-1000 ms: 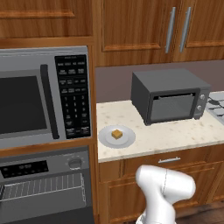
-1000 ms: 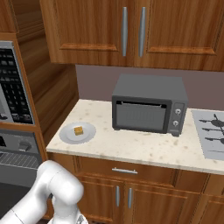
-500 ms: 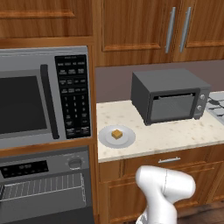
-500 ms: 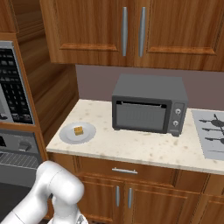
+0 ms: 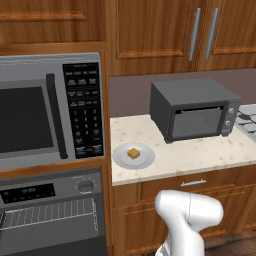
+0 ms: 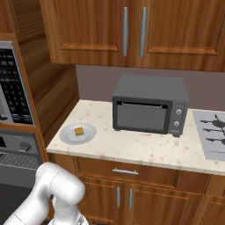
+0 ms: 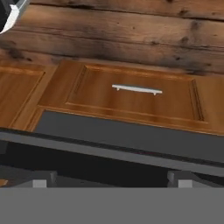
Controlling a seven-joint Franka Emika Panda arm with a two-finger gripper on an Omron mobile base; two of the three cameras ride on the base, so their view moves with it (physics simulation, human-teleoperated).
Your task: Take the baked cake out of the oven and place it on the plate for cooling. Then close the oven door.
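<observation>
Sitting on the plate [image 5: 133, 156], the cake [image 5: 132, 153] is a small golden-brown cube near the plate's middle, and the plate rests on the speckled counter [image 5: 200, 152] close to its left end. The left base view takes in more of the wall to the left: the microwave [image 5: 47, 112] with its keypad, and below it the oven [image 5: 52, 210], whose round knob [image 5: 86, 186], black display [image 5: 27, 193] and a wire rack [image 5: 50, 212] show through the open front. The right base view catches just a sliver of the microwave keypad and the oven knob at its left edge, but gives the toaster oven [image 6: 149, 104] square-on, and the stove burners [image 6: 215, 132] to its right. Both base views show the white arm [image 6: 57, 193] bending down out of frame at the bottom.

The hand view looks low, along the gripper [image 7: 111, 183]: its 2 finger tips [image 7: 39, 180] stand far apart at the bottom edge, jaws spread wide, with nothing between them and nothing held. Just beyond them runs a grey bar [image 7: 109, 151] from side to side, slightly tilted, with the dark oven door [image 7: 127, 133] panel past it; whether the tips touch the bar cannot be told. Farther on lies a wooden drawer front [image 7: 131, 94] with a short metal handle [image 7: 136, 89], then a plank floor [image 7: 131, 39].

The oven door's long axis runs across the hand view, left to right.
</observation>
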